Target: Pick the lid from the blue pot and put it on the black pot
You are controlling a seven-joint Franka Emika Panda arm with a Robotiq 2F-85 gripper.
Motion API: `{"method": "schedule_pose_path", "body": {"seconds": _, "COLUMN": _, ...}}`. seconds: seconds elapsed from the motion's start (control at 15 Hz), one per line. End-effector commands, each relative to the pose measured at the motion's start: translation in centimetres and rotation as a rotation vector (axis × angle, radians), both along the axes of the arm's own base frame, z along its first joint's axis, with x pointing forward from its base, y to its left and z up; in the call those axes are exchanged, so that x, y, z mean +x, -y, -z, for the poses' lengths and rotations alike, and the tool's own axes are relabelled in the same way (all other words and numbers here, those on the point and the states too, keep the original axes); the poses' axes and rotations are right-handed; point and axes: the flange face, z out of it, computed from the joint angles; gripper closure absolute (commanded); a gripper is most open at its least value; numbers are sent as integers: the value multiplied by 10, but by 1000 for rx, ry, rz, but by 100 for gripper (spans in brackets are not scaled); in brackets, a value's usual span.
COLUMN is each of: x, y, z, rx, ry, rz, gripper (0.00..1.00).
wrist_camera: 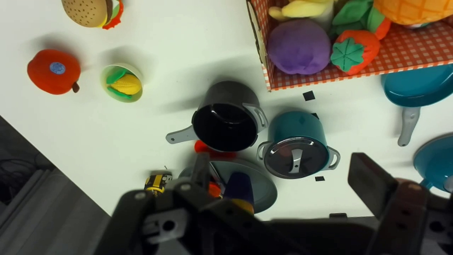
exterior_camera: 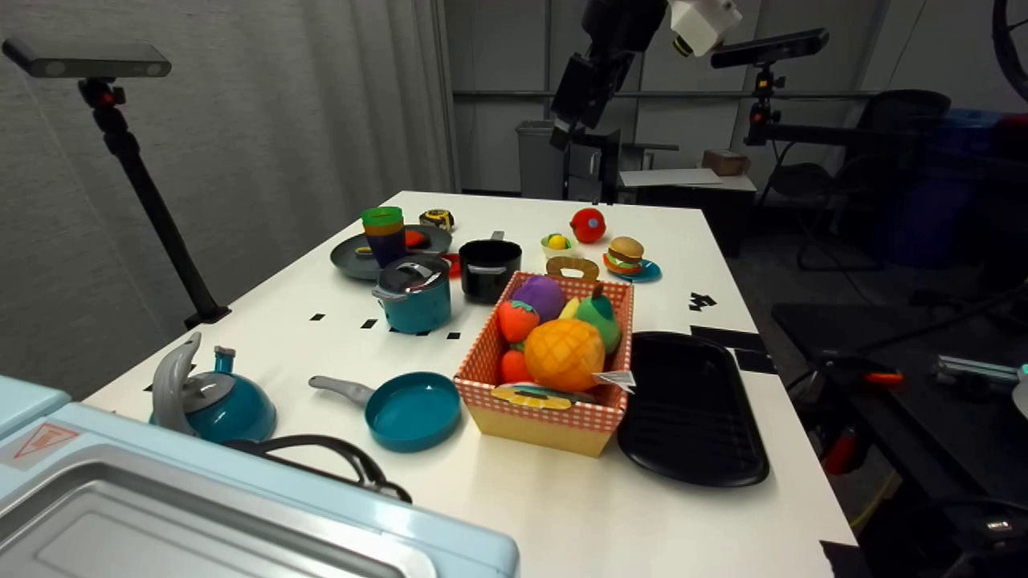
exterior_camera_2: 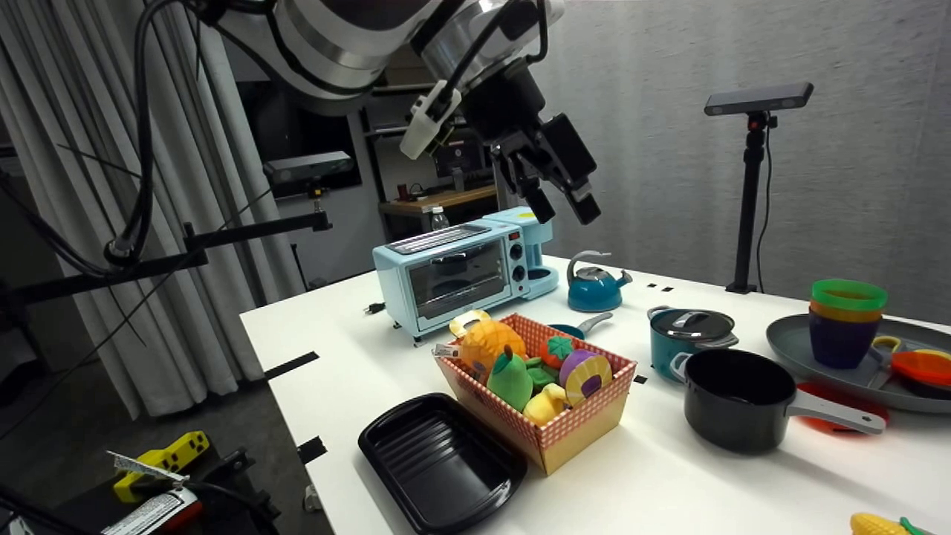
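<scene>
The lid, round and dark with a grey knob, sits on the blue pot; it shows in both exterior views (exterior_camera: 414, 274) (exterior_camera_2: 691, 324) and the wrist view (wrist_camera: 283, 157). The blue pot (exterior_camera: 418, 311) is teal with two grey side handles (exterior_camera_2: 671, 355) (wrist_camera: 298, 125). The black pot (exterior_camera: 490, 273) stands close beside it, uncovered, with a long grey handle (exterior_camera_2: 732, 405) (wrist_camera: 226, 122). My gripper (exterior_camera_2: 563, 209) is open and empty, high above the table. In the wrist view its fingers (wrist_camera: 283, 175) are wide apart, with the lid between and beyond them.
A fruit basket (exterior_camera: 546, 405) stands near both pots, with a black tray (exterior_camera: 691, 409) beside it. A grey pan (exterior_camera_2: 787, 342) holding stacked cups (exterior_camera_2: 843, 334) is close to the pots. A teal frying pan (exterior_camera: 414, 411), kettle (exterior_camera_2: 594, 290) and toaster oven (exterior_camera_2: 461, 275) are also there.
</scene>
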Motion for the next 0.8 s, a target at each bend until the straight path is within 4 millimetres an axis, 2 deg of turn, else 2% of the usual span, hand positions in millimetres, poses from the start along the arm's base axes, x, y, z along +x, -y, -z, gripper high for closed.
{"method": "schedule_pose_path", "body": {"seconds": 0.0, "x": 0, "y": 1, "z": -1, "rx": 1, "ry": -1, "rz": -1, "gripper": 0}}
{"method": "schedule_pose_path", "body": {"seconds": 0.27, "x": 23, "y": 8, "z": 7, "rx": -23, "ry": 40, "rz": 37, "gripper": 0}}
{"method": "schedule_pose_path", "body": {"seconds": 0.4, "x": 43, "y": 10, "z": 17, "rx": -22, "ry": 41, "rz": 37, "gripper": 0}}
{"method": "schedule_pose_path", "body": {"seconds": 0.73, "x": 108, "y": 13, "z": 49, "rx": -21, "ry": 38, "rz": 47, "gripper": 0}}
